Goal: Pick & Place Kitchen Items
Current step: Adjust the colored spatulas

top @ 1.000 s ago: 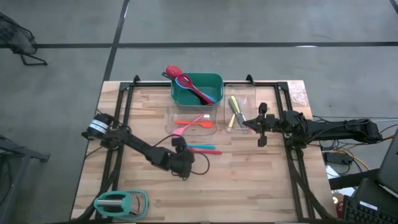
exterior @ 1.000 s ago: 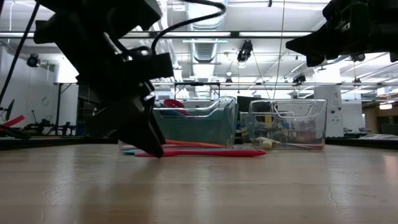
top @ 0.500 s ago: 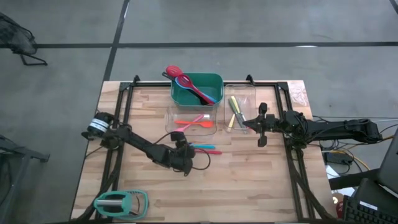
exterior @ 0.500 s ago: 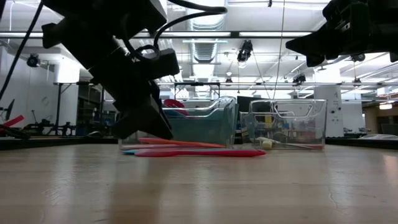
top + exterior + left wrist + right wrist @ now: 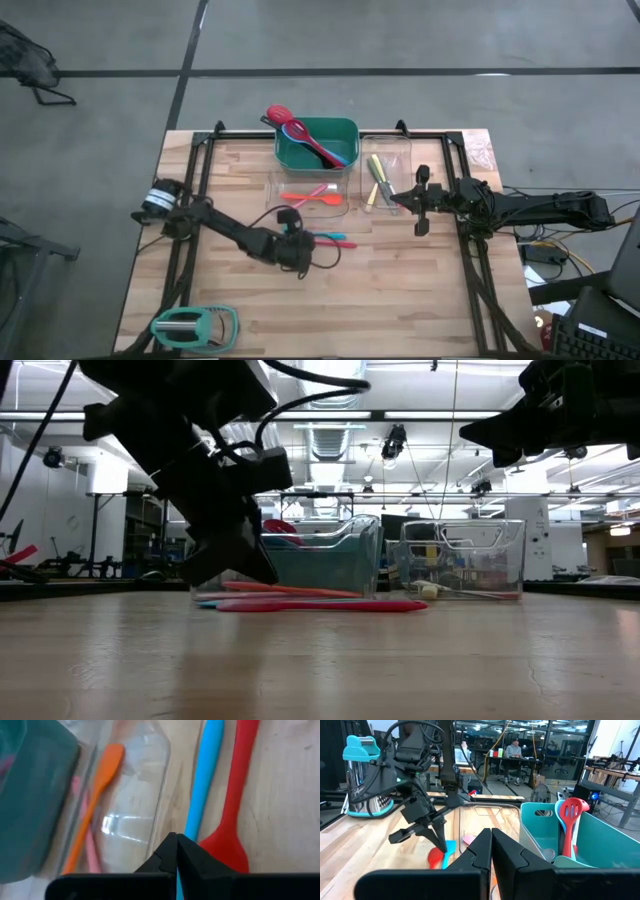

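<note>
Two kitchen items lie flat on the wooden table side by side: a blue utensil [image 5: 332,237] [image 5: 204,780] and a red one [image 5: 342,244] [image 5: 241,780]. My left gripper [image 5: 303,243] [image 5: 176,839] points slantingly down at their head ends, its fingers shut, tips over the blue one. My right gripper [image 5: 397,201] [image 5: 491,837] hangs shut and level above the table's right side, touching nothing. My left gripper has its shut tips at the blue utensil's head end [image 5: 191,831], coming from the table's left and slanting down. Blue shows through the slit between the fingers. The utensil lies flat on the table; I cannot tell whether the fingers touch or pinch it.
A green bin [image 5: 284,152] at the far edge holds red and blue utensils. A clear bin [image 5: 273,196] in front of it holds an orange and a pink one; another clear bin [image 5: 404,150] holds yellow items. A mint-green gadget [image 5: 195,325] lies at the near left.
My left gripper has gone toward the table's far edge, up to the head ends of the blue and red utensils, and has turned a little. Both utensils lie where they were.
</note>
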Tool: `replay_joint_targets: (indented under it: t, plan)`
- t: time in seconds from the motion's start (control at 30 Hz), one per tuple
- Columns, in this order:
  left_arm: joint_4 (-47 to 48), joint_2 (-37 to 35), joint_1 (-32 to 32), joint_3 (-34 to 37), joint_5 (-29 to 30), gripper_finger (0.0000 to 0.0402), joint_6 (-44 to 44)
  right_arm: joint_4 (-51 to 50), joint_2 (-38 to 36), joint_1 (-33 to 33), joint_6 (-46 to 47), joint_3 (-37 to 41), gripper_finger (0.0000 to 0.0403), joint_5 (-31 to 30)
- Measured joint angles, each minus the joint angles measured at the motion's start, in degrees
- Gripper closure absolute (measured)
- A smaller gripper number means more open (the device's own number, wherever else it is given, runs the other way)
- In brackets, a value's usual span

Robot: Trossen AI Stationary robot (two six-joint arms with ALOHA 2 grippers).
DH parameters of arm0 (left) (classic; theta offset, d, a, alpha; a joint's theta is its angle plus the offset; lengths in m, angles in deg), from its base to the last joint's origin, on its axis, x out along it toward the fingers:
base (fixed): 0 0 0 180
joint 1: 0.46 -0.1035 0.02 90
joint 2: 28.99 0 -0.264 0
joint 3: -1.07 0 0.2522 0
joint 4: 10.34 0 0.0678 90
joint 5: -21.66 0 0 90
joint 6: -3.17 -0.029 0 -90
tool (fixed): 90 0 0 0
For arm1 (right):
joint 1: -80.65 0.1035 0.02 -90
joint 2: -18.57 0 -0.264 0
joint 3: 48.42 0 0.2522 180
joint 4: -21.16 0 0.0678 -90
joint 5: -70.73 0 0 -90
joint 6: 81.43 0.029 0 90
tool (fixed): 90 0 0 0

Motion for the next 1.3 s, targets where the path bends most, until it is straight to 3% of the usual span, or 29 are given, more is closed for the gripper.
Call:
replay_joint_targets:
  t: [0.13, 0.8, 1.17, 1.3]
  plan:
    - [0.11, 0.85, -1.59, 0.00, -6.64, 0.0396, -0.21, -0.01, 0.00, 0.02, 0.01, 0.00, 0.0394, 0.00]
    - [1.04, 1.51, 0.52, -2.29, -17.42, 0.0397, 1.19, 0.00, 0.02, -0.01, 0.00, 0.00, 0.0394, -0.01]
    - [7.01, 1.53, 0.13, -2.86, 1.25, 0.0395, 0.54, 0.00, 0.02, 0.02, 0.00, 0.00, 0.0394, -0.01]
    - [7.08, 1.53, -0.86, -2.75, 0.72, 0.0397, 2.99, 0.00, 0.02, 0.00, 0.00, 0.00, 0.0394, -0.01]
